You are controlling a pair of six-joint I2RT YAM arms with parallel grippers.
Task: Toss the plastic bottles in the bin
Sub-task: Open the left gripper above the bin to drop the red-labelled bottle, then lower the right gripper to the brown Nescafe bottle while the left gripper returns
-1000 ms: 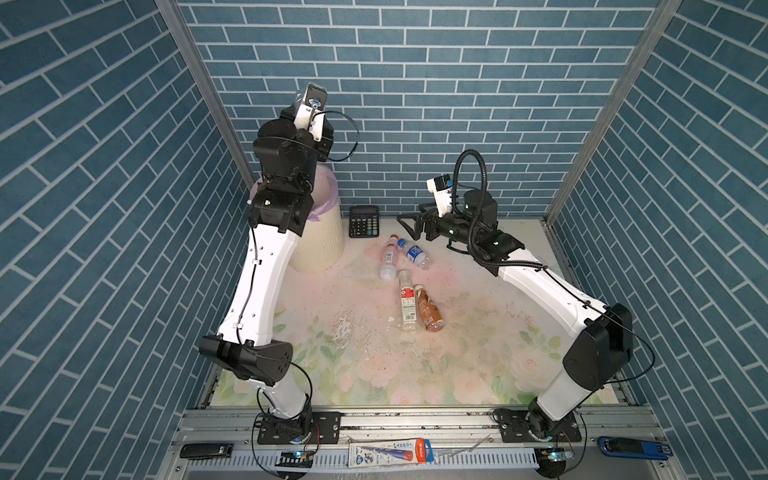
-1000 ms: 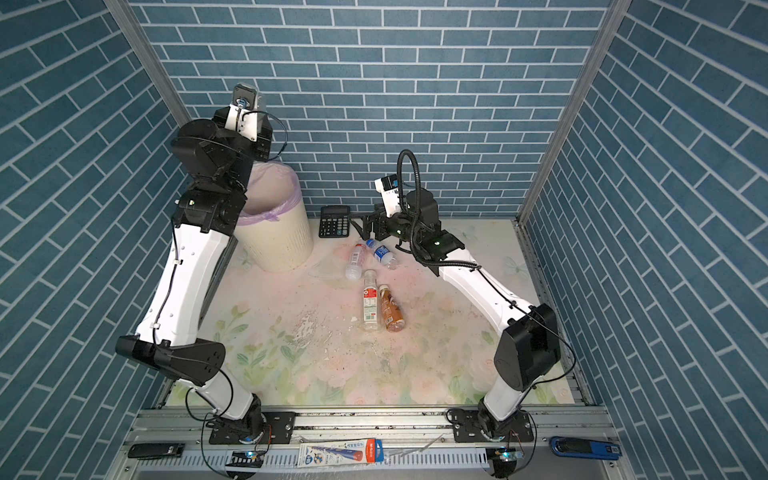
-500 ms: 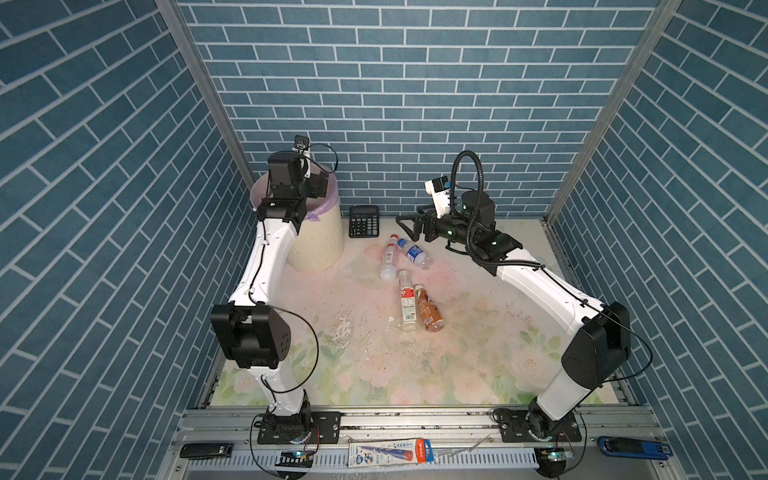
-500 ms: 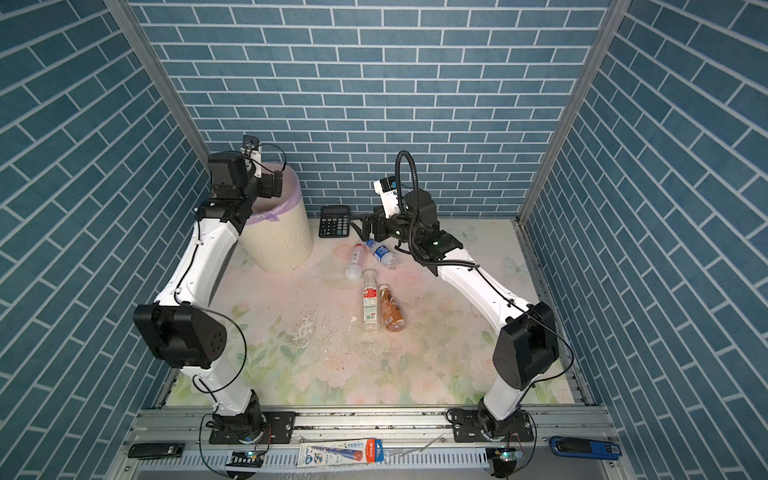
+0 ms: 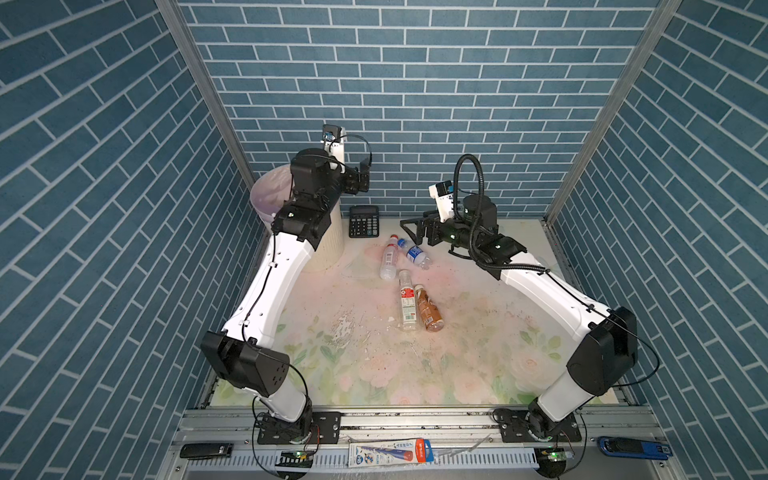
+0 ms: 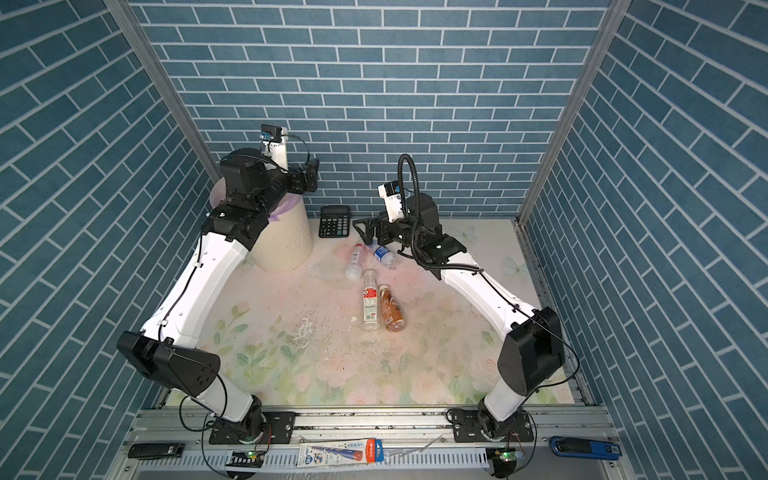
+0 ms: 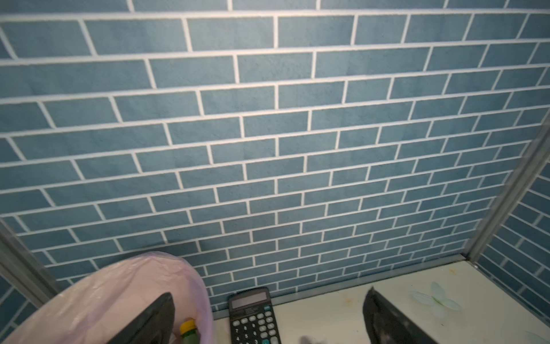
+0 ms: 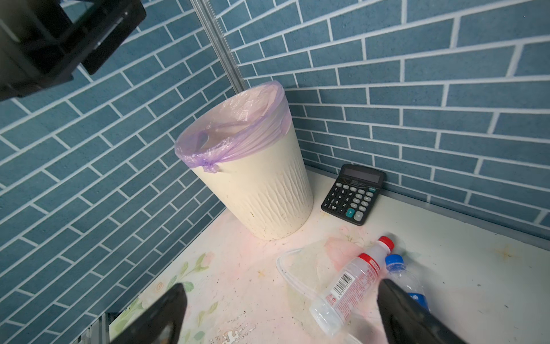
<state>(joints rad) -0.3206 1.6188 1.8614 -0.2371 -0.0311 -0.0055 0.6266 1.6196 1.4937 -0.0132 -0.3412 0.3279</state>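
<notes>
Right now my left claw hangs spread wide and empty, high up just to the right of the cream-white round ribbed bin with a lilac bag liner. The bin stands in the far left corner of the floral-printed table, and a green bottle with a yellow cap lies inside it.

My right claw is also wide open and holds nothing. It is held high, over two lying bottles whose necks touch or nearly touch: a clear one with a red label and cap and a clear one with a blue label and cap. Nearer the table's middle, a clear bottle with a red-and-white label and a brown-amber bottle lie side by side.

My worry is the close pair. If I come down and shut the jaws there, I could pinch both bottles, or squirt a round body sideways towards the black calculator. With my left arm over the bin, bringing the right arm across could make the arms clash or tip the bin.
</notes>
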